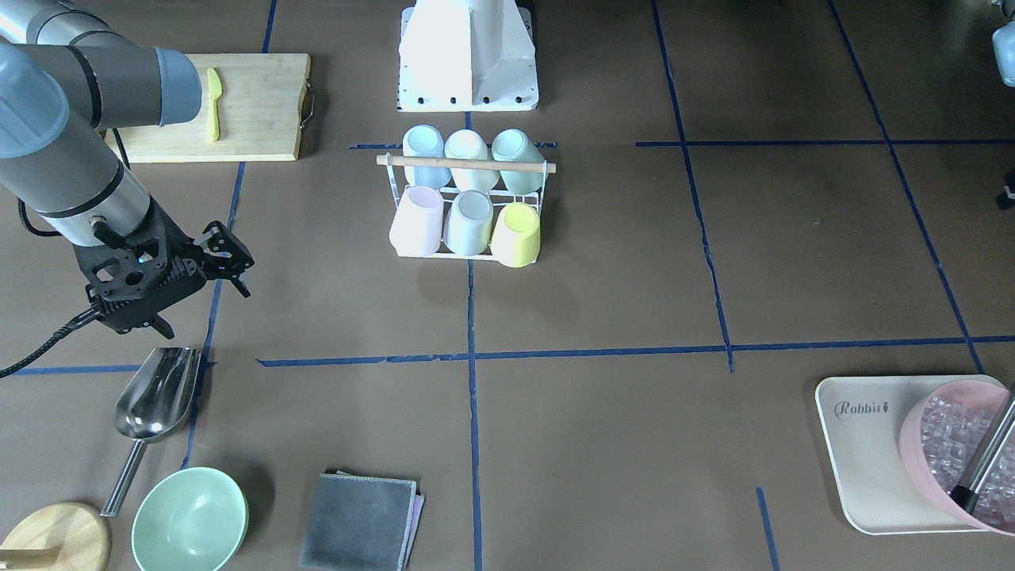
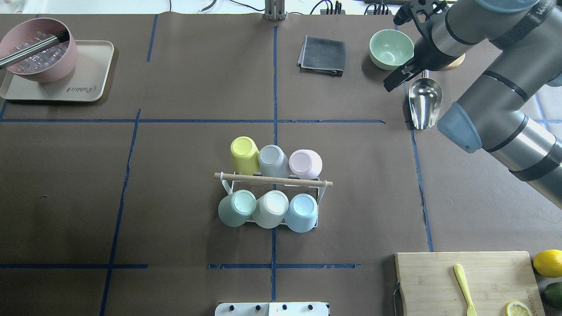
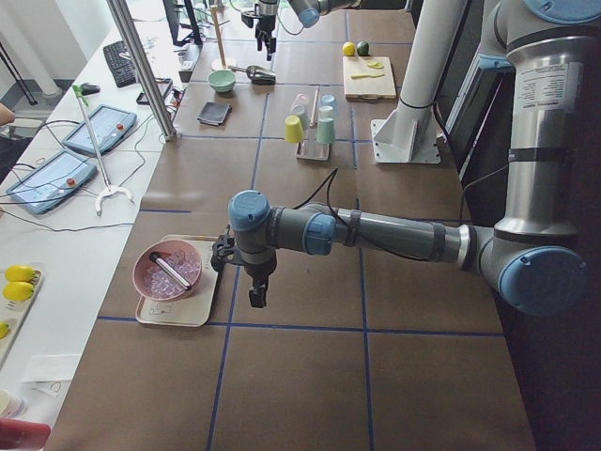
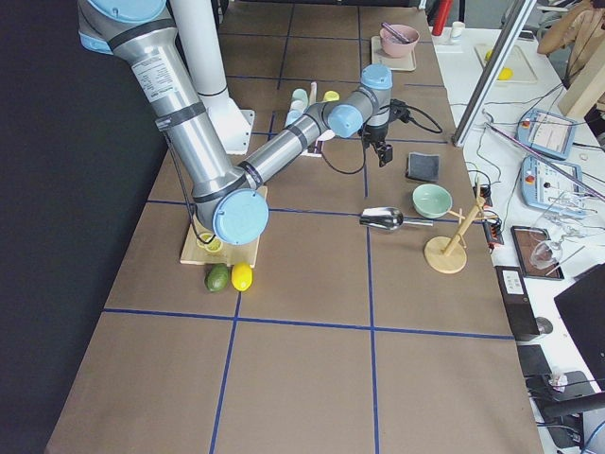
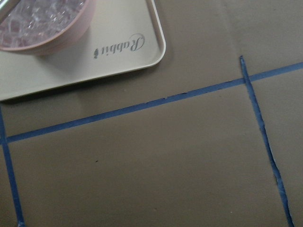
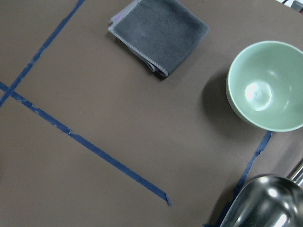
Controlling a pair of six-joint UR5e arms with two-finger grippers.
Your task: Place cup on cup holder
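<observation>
Left end effector (image 3: 254, 300) aperture fully open

A robotics lab: paper-covered table (image 3: 310, 385) gridded with blue tape (image 3: 282, 328), pedestal-mounted robot arms (image 3: 394, 235), teach pendants (image 3: 52, 180) on the side bench (image 3: 66, 301).

right arm (image 2: 496, 87) is seen stretched far forward, elbow bent | right gripper (image 1: 204, 309) is held pointing down, jaws spread wide apart | left arm (image 3: 376, 230) is held low, forearm laid out nearly level | left gripper (image 3: 254, 293) is pointed straight down off the wrist, jaws spread wide apart
</observation>
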